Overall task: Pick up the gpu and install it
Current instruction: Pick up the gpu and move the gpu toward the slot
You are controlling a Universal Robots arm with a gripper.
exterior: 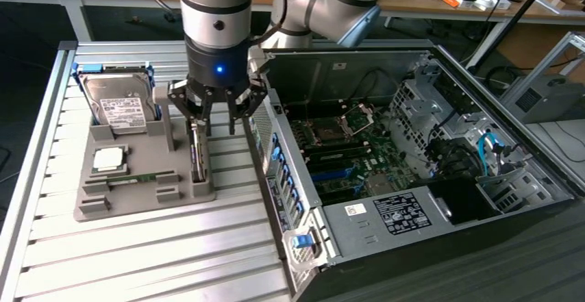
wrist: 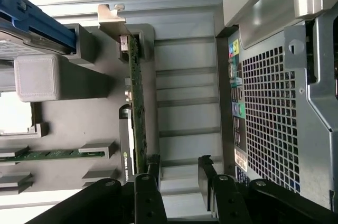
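The gpu stands on its long edge in a slot of the grey holder, on the side nearest the computer case. Its thin green board ends in a silvery bracket, and one face carries what seems to be a dark cooler.

From high, the exterior view overlooks tray and computer case; the close wrist view shares both.

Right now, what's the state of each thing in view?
gripper: open, empty, hanging over the gpu.
gpu: on edge in its tray slot, not gripped.
hard drive: propped in its tray slot.
memory stick: seated in the tray.
computer case: on its side, open, motherboard exposed.
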